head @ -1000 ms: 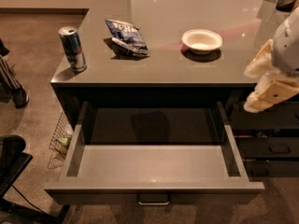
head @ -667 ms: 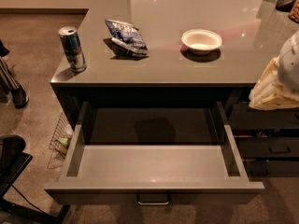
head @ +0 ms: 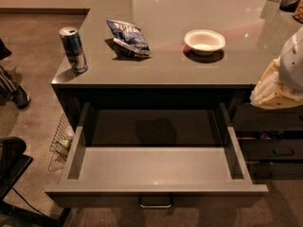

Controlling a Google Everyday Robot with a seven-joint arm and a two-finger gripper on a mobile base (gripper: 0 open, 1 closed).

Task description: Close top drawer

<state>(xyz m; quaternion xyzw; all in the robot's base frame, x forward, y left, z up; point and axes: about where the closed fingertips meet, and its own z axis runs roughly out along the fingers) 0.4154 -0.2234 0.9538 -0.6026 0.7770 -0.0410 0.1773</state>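
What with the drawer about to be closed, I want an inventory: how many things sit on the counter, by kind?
Can: 1
Snack bag: 1
Bowl: 1
Black mesh holder: 1
Brown item: 1
Total: 5
The gripper is at the right edge, beside the counter; the top drawer is open.

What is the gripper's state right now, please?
Gripper: at the right edge, beside the counter, clear of the open top drawer; closed.
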